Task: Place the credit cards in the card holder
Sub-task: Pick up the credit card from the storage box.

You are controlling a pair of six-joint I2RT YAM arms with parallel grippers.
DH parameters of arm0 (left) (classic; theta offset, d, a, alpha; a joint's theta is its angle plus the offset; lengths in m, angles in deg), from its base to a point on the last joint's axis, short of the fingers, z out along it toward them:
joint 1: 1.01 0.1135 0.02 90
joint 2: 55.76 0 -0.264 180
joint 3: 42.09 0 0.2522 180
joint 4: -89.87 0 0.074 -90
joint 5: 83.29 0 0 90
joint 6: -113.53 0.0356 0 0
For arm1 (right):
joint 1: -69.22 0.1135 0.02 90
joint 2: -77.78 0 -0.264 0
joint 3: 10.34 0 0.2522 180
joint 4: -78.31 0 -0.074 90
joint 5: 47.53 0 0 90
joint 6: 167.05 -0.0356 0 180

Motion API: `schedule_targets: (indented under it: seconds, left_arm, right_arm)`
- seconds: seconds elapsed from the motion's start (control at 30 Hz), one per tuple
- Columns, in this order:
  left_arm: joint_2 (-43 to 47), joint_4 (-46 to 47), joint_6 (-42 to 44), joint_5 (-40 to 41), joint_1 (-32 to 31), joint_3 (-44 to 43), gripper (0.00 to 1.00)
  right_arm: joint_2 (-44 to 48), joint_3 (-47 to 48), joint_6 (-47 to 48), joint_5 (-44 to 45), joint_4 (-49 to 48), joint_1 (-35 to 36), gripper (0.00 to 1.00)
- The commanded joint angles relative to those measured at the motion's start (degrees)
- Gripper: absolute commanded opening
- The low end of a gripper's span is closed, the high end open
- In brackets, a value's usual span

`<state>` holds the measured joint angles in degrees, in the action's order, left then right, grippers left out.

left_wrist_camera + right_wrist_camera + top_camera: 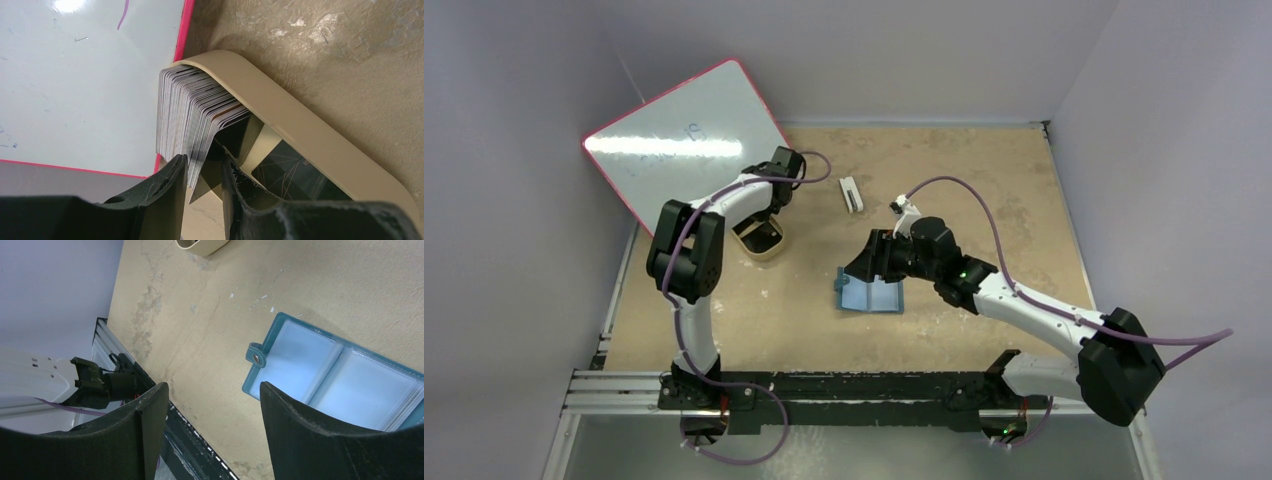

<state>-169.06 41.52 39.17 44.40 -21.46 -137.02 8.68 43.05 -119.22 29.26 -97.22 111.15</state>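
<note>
The credit cards stand on edge as a thick fanned stack in the tan tray; one dark card lies flat in it. My left gripper is at the tray, its jaws narrowly apart and straddling the corner of the stack's end cards. The teal card holder lies open on the table, its clear pockets up and its snap tab to one side. My right gripper hovers wide open and empty beside the holder's snap edge.
A white board with a red rim leans at the back left, right beside the tray. A small white oblong block lies behind the holder. The metal rail runs along the table's near edge.
</note>
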Motion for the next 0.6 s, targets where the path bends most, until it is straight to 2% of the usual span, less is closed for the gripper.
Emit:
schedule_targets:
  seconds: [0.0, 0.17, 0.4, 0.57]
  left_arm:
    - [1.1, 1.3, 0.7, 4.6, 0.8, -3.3, 0.29]
    - [0.9, 0.8, 0.7, 4.3, 0.8, -3.7, 0.27]
    - [0.9, -0.4, 0.1, 3.9, 0.8, -4.6, 0.12]
    - [1.1, -6.1, -3.5, 1.9, 0.5, -7.7, 0.07]
  right_arm:
    - [-0.1, 2.6, 1.0, -1.2, -1.4, -0.2, 0.69]
    - [-0.2, 2.6, 1.0, -1.2, -1.6, -0.2, 0.69]
    - [0.3, 2.1, 0.9, -1.0, -1.5, -0.2, 0.69]
    - [0.3, 1.6, 0.7, -1.4, -2.0, -0.2, 0.69]
